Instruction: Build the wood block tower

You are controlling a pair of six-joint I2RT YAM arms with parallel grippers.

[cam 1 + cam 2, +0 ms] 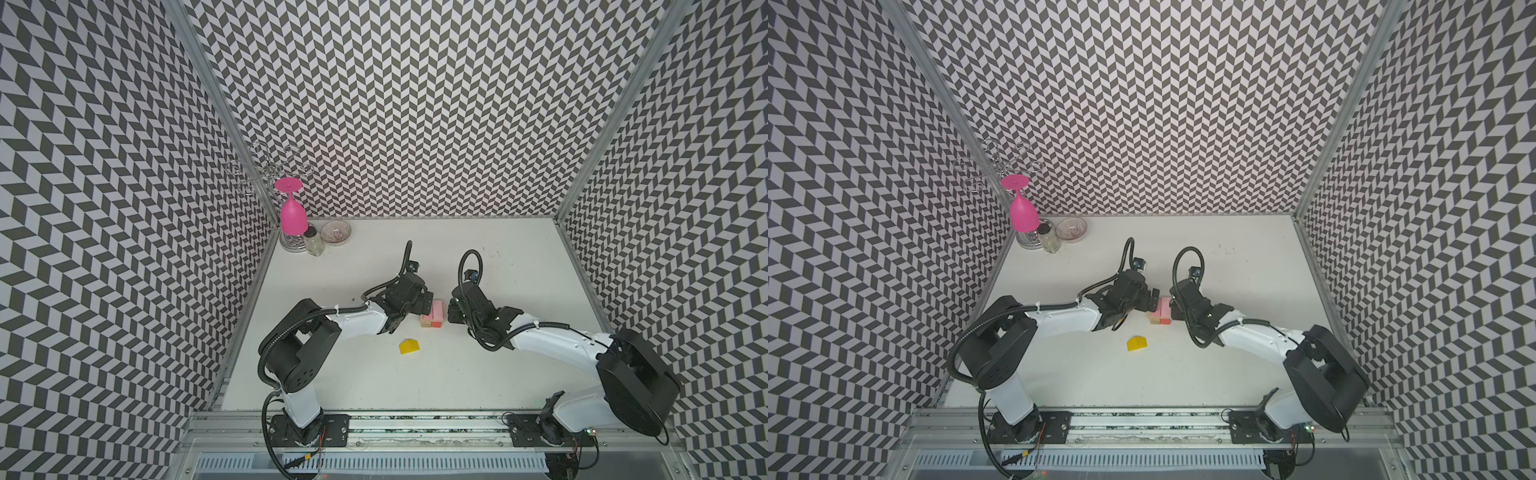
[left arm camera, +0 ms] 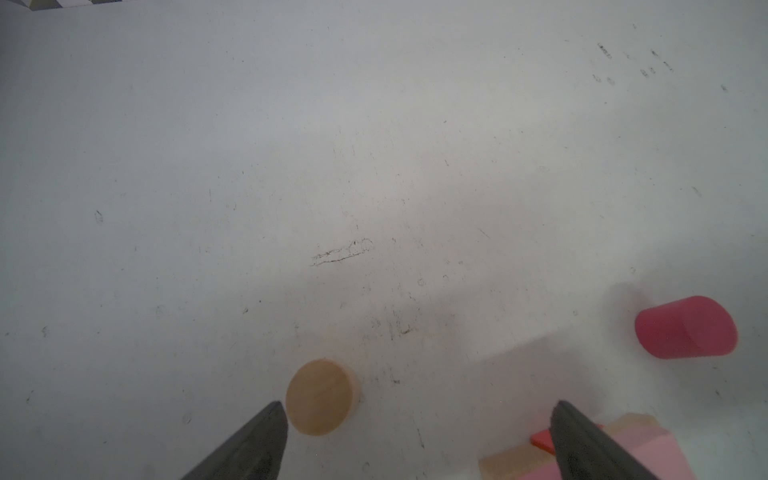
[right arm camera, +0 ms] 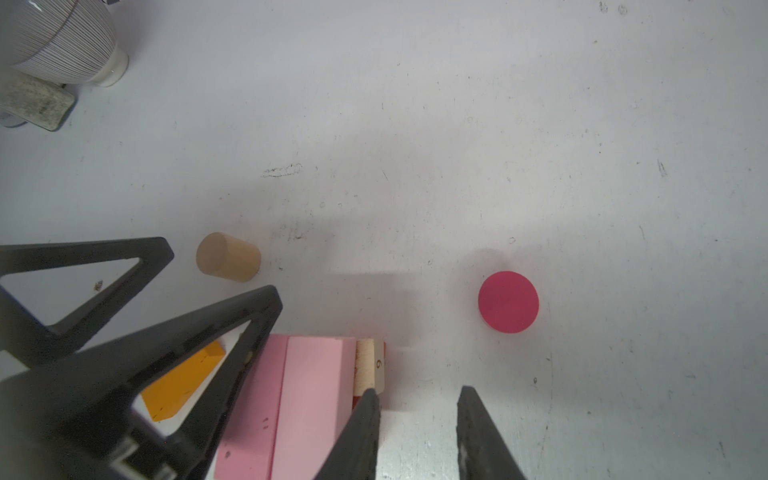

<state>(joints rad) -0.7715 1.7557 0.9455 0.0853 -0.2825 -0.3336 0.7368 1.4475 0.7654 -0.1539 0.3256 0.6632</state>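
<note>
Scuffed white table (image 1: 478,374) within chevron-patterned walls (image 1: 415,104); left hand (image 2: 419,405) spread wide, right hand (image 3: 419,390) narrowly parted, gripping nothing.

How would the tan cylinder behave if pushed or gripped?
The tan cylinder seems to stand on a flat end, so a low push would probably slide it. A high push might tip it, and then it could roll. It looks like solid wood: stiff, likely light. Its round side may slip when gripped.

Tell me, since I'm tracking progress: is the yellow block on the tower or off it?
Off. The yellow block lies alone on the table, clear of the tower.
</note>
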